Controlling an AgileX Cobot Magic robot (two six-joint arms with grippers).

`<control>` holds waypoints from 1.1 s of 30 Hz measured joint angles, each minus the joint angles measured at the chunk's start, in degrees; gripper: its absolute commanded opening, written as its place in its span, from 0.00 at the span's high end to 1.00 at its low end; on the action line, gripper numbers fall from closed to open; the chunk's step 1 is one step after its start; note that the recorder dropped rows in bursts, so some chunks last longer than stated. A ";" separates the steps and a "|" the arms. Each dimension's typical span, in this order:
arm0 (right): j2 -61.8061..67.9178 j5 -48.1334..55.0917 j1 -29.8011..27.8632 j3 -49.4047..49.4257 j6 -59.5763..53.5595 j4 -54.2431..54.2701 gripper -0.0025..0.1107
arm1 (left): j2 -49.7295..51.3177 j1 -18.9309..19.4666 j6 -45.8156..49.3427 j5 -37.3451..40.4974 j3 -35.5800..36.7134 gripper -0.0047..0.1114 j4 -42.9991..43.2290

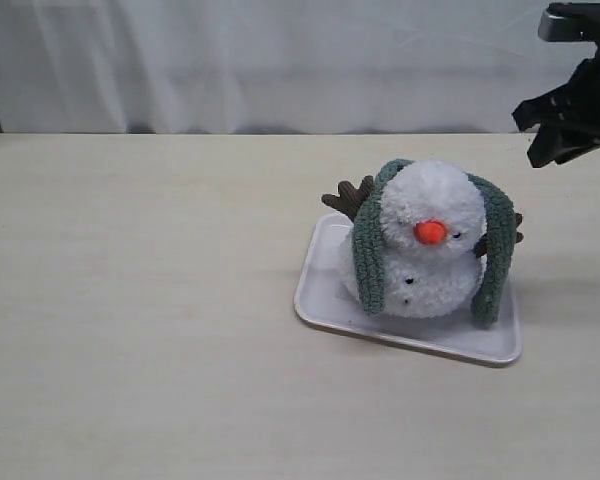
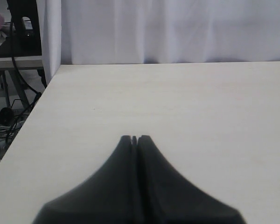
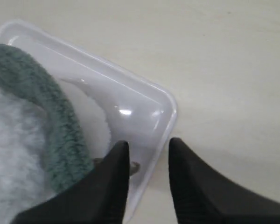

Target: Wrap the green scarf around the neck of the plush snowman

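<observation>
The right gripper (image 3: 148, 145) has two black, tapered fingers (image 3: 113, 182) standing moderately apart with nothing between them. Through the gap shows the rounded corner of a glossy white plastic tray (image 3: 164, 108). From the wrist camera the green scarf (image 3: 53, 126), a thick, fuzzy grey-green knit strip, appears just to the outer side of one finger. Past it lies the soft white fluff of the plush snowman (image 3: 11, 154).

In the exterior view this gripper hangs in the air, above and to the right of the snowman and well apart from it. The snowman is two fluffy balls with an orange nose (image 1: 430, 232), black buttons (image 1: 408, 283) and brown twig arms (image 1: 348, 197). It sits on the tray. The scarf passes behind its head. Both rounded ends hang down the front, one on each side of the face, uncrossed and reaching the tray.

The left gripper (image 2: 134, 138) has its smooth black fingers pressed together, gripping nothing, over the pale table (image 2: 200, 107).
</observation>
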 measured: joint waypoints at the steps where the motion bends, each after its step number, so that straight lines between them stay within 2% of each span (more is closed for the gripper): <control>1: -0.90 0.72 0.00 0.00 -3.07 4.80 0.56 | 0.00 0.00 0.00 0.00 0.00 0.96 0.00; 3: -2.18 1.67 0.00 0.00 -6.34 10.77 0.55 | 0.00 0.00 0.00 0.00 0.00 0.96 0.00; 6: -3.15 2.60 0.00 0.63 -7.51 12.85 0.55 | 0.00 0.00 0.00 0.00 0.00 0.96 0.00; 9: -3.47 1.25 0.00 5.36 -9.55 13.91 0.60 | 0.00 0.00 0.00 0.00 0.00 0.96 0.00; 12: -3.47 -2.24 0.00 10.02 -12.21 16.37 0.60 | 0.00 0.00 0.00 0.00 0.00 0.96 0.00; 18: -3.47 -8.43 0.00 15.33 -13.92 17.09 0.60 | 0.00 0.00 0.00 0.00 0.00 0.96 0.00; 28: -7.19 -3.59 0.00 16.32 -13.92 20.14 0.60 | 0.00 0.00 0.00 0.00 0.00 0.96 0.00; 33: -13.38 -6.99 0.00 19.45 -13.82 20.26 0.60 | 0.00 0.00 0.00 0.00 0.00 0.96 0.00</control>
